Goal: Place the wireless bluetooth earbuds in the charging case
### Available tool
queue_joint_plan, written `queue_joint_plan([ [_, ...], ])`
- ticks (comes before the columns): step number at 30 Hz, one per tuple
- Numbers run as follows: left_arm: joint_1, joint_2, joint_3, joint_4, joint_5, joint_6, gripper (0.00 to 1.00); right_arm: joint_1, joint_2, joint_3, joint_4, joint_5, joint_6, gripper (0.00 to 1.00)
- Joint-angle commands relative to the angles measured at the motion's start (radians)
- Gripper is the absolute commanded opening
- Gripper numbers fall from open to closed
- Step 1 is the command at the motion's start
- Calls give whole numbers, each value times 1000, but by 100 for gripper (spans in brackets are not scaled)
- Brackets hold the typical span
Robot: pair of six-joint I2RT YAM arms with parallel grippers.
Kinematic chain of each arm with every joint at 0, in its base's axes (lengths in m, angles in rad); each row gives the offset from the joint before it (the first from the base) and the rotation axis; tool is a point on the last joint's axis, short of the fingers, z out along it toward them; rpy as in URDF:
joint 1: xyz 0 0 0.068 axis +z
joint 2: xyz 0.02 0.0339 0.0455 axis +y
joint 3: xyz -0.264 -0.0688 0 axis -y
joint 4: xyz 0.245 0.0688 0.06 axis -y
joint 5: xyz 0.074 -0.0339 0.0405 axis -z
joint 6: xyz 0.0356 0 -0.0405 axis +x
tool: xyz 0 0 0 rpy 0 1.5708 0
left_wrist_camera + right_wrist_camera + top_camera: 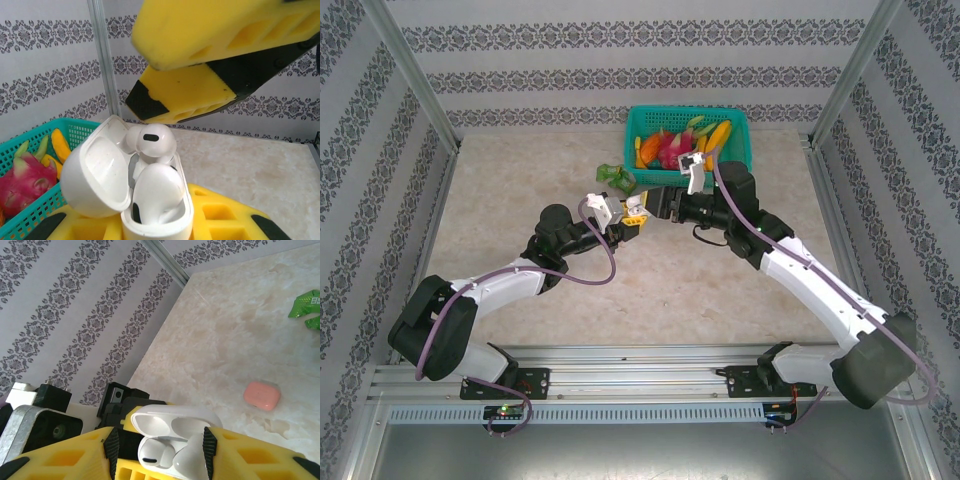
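Finds the white charging case [165, 231] pinched in the left jaws, closed narrow on its body, held over the middle of the surface [260, 165] with the lid [95, 175] swung open. Shows two white earbuds in the wells: the nearer bud [157, 192] sunk fairly deep, the farther bud [150, 140] riding high, probably not fully home. Has the right jaws half-open and holding nothing, just above the case, with the fingers [185, 95] to either side of the buds in the right wrist view. Looks like the seating step, late in the work on this case. Calls for a light, straight push. Line one fingertip over the crown of the high bud, then press along the well's axis. Avoid any sideways nudge that could tip the bud out or twist the case in the grip. Stay clear of the lid's edge. Keep the left grip steady and level throughout. Leaves a salmon-pink case [261, 394] lying shut on the surface, well apart.
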Motion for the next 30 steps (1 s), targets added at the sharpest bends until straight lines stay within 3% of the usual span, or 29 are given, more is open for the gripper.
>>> queue_joint_plan([
  [1, 8, -29, 21, 36, 26, 6, 0, -7, 20, 37, 19, -25, -20, 50],
  [18, 7, -30, 26, 32, 25, 11, 0, 0, 55, 42, 44, -183, -12, 49],
  [30, 8, -37, 20, 27, 29, 11, 0, -40, -53, -5, 38, 25, -18, 52],
])
